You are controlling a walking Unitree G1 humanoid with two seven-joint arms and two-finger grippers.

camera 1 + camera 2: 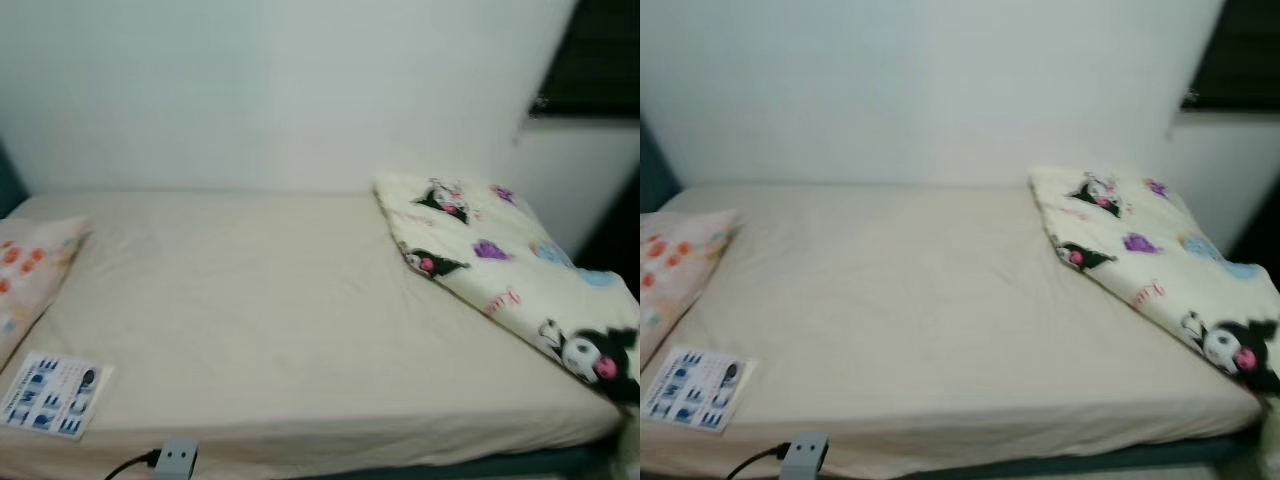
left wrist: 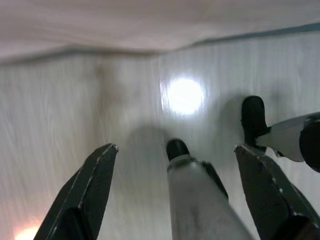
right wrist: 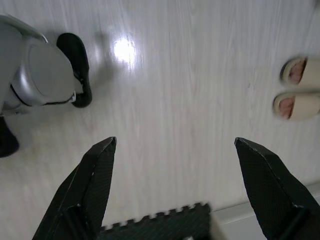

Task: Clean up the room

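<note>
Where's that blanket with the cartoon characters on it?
In the head views the cartoon blanket lies folded on the right end of the bed, near the white wall, opposite the floral pillow on the left.

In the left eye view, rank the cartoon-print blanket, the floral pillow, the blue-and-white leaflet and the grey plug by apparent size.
1. Cartoon-print blanket, largest.
2. Floral pillow, though cut off by the frame edge.
3. Blue-and-white leaflet.
4. Grey plug, smallest, partly cut off at the frame's bottom.
</note>
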